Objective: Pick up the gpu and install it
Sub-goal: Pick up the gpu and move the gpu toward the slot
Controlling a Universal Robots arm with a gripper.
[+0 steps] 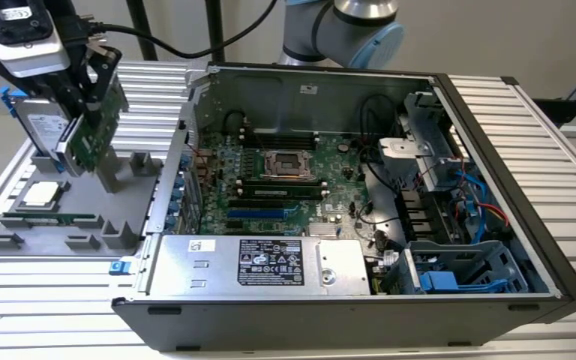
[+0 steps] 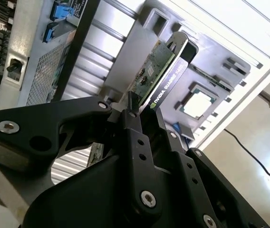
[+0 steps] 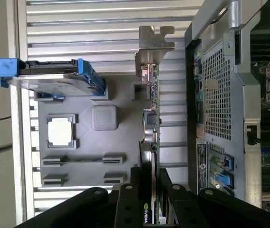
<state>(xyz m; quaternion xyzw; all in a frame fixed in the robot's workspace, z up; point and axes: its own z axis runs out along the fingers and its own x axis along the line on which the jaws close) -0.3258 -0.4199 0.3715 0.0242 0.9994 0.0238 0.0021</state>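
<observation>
A: Quick one. Where's the gpu (image 1: 95,131)?

B: In the gripper (image 2: 145,116), at the exterior view's left, upright over the grey tray (image 1: 28,247) on the table (image 1: 48,300). The silver bracket points away from the wrist.

A: Fingers (image 2: 136,137)?

B: Clamped on the card's edge, one on each face. That's clear in both wrist views.

A: Is it out of its holder?

B: Can't tell. In the exterior view the lower edge sits right at the tray's posts, so it could be touching them or just clear.

A: Neighbours?

B: The hard drive (image 1: 40,124) with blue rails stands just beside the card. The processor chip (image 3: 60,130) lies flat on the tray, further off. The open case (image 1: 448,82) is next to the tray, motherboard (image 1: 268,180) exposed.

A: Risks?

B: My read is that the grip is narrow and near the middle of the card's long edge, so the far bracket end can swing or droop. If the card twists between the fingers, it won't line up with the blue slot (image 1: 258,213). Any sideways drift near the tray could knock the hard drive over. The case wall stands between the tray and the board, and the bracket could snag on it if carried low. There are also loose cables inside the case, near the exterior view's right, which could catch a corner.
</observation>
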